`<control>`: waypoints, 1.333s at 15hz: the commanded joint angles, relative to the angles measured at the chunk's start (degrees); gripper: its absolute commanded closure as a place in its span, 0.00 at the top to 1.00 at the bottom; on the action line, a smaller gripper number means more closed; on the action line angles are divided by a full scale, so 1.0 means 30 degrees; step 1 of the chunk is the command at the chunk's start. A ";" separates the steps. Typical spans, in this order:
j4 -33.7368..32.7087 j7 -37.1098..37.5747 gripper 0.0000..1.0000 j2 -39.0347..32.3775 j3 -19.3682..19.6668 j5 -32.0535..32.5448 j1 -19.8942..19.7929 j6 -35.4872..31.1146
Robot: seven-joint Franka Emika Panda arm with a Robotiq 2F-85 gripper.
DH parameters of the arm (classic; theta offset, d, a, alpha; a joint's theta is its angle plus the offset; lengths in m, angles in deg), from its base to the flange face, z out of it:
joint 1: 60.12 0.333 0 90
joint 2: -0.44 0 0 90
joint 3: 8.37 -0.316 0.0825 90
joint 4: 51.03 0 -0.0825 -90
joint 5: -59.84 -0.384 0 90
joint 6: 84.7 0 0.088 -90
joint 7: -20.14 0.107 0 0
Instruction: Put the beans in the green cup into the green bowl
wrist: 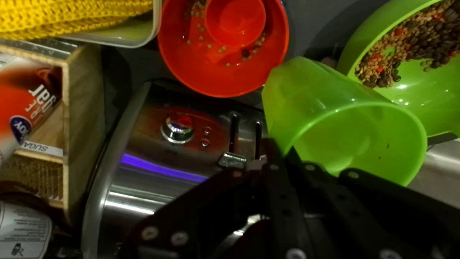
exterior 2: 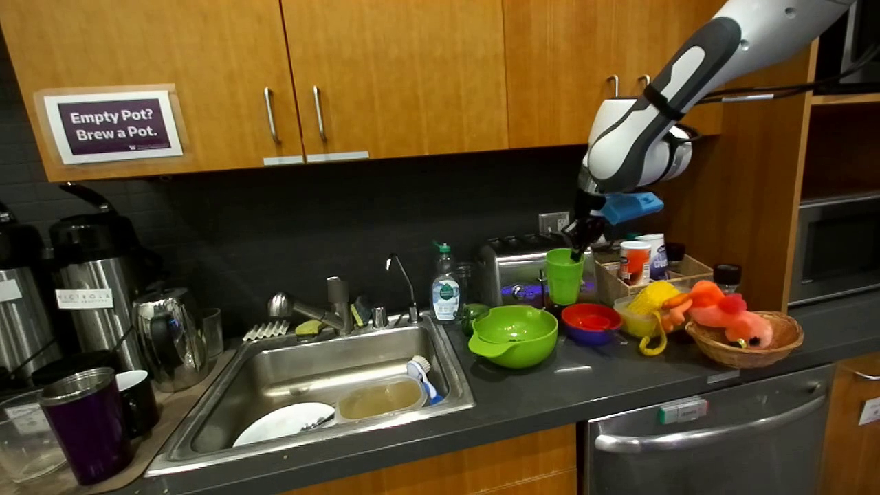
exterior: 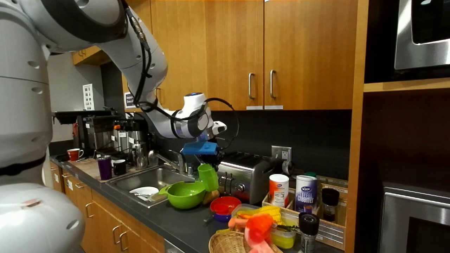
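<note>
Nearest to the camera in the wrist view are the black fingers [wrist: 276,180] of the gripper [wrist: 281,151], and they pinch the wall of the green cup [wrist: 345,118], one finger outside and one inside. The cup hangs over the counter [exterior 2: 619,378], before the front face of the toaster [wrist: 172,158]; whether it touches the green bowl [exterior 2: 514,354] near it cannot be told. Its mouth is open to the wrist view, and on the inner wall two small dark specks [wrist: 387,145] are visible. In an exterior view the cup [exterior: 210,177] shows a tilt. The bowl stands on the counter, just beside the edge of the sink [exterior 2: 447,368]. In it lie many beans [wrist: 417,43], brown and dark, with a few red ones among them. Near the bowl is the red dish [wrist: 215,81], with a blue-purple bowl [exterior 2: 592,337] under it, and some loose pale beans [wrist: 223,48] lie on its inside. Close to the front edge of the counter stands a wicker basket [exterior 2: 739,354], which carries a pink plush toy [exterior 2: 715,313]. Along the back edge, beside the toaster, is a wooden box [wrist: 84,126] with a sugar can [wrist: 28,97] and a creamer can [exterior: 306,191]. Within the sink, near its front edge, is a white plate [exterior 2: 282,421].
</note>
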 commanded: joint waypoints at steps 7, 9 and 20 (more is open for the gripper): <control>-0.1421 0.5059 0.01 -0.2061 0.0374 0.8136 0.1360 -0.3047; -0.1938 0.6695 0.01 -0.2487 0.0684 1.0478 0.1780 -0.3288; -0.4045 1.2825 0.01 -0.2523 0.1471 1.9308 0.3264 -0.2424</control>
